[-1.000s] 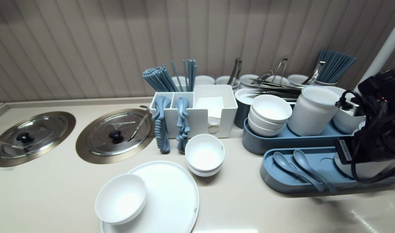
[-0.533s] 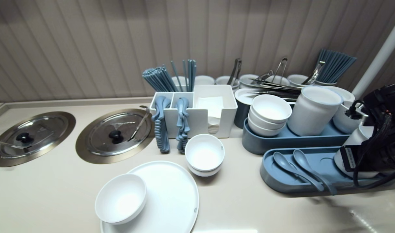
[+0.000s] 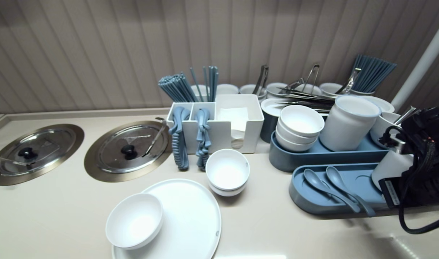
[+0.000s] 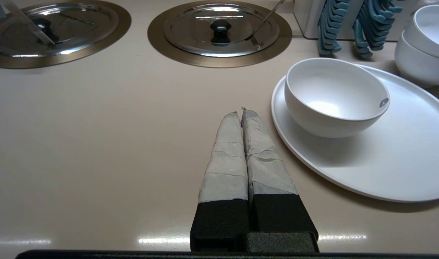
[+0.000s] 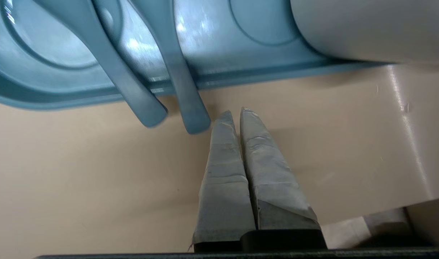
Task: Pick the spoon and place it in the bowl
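- Blue spoons [image 5: 180, 86] overhang their tray [image 5: 43, 102]; my right gripper [image 5: 234, 111], closed on nothing beside the handles, could flip them off.
- Left gripper [image 4: 240, 110], closed and empty too, idles near the plate [image 4: 385, 169].

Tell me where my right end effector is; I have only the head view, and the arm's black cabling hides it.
Observer: The right end effector is shut and empty. It is over the beige countertop, just outside the oval slate-blue plastic tray.
Operator: How close to the spoons?
Observer: Its tips sit right beside the handle ends of the two slate-blue plastic spoons, which overhang the tray's rim. I cannot tell whether they touch.
Operator: And the left end effector?
Observer: The left end effector is shut and empty. It is over the countertop beside the round white plate, which carries a deep white bowl.
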Motion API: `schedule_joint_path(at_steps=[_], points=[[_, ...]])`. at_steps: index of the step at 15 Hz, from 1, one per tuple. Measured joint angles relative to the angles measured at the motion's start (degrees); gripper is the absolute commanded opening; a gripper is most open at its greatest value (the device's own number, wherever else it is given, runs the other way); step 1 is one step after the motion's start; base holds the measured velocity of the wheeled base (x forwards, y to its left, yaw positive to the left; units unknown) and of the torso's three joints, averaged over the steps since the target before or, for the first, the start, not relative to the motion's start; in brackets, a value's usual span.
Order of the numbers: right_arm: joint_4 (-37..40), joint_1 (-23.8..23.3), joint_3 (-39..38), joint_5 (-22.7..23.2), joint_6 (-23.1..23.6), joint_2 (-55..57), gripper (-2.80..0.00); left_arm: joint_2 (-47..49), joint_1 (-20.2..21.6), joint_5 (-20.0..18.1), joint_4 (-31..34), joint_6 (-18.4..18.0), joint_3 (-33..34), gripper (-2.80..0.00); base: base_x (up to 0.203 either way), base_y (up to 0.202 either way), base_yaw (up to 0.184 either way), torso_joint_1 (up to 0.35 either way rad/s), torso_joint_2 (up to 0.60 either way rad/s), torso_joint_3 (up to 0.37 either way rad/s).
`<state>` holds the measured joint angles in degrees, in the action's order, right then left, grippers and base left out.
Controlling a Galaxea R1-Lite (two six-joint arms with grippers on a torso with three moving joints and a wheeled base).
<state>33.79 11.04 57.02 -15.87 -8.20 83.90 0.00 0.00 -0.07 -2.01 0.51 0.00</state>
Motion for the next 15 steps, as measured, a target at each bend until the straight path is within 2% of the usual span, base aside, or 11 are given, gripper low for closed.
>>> schedule_joint_path(at_steps=[3,4,9,15], points=[[1.6,0.9,-1.3,0.1,1.2,0.8,-2.8,0.0,0.0,0.0,0.0,0.0,0.0,-2.8,0.0,0.0,0.0,0.0,0.0,0.0],[1.7,1.4,-1.8,0.0,1.3,1.0,0.0,0.0,0.0,0.0,0.0,0.0,0.0,-2.8,0.0,0.0,0.0,0.0,0.0,0.0],[1.7,2.5,-3.0,-0.1,1.4,2.2,0.0,0.0,0.0,0.0,0.0,0.0,0.0,-2.8,0.0,0.0,0.0,0.0,0.0,0.0],[1.7,1.8,-4.3,-0.1,3.8,3.2,0.0,0.0,0.0,0.0,0.0,0.0,0.0,-2.8,0.0,0.0,0.0,0.0,0.0,0.0]])
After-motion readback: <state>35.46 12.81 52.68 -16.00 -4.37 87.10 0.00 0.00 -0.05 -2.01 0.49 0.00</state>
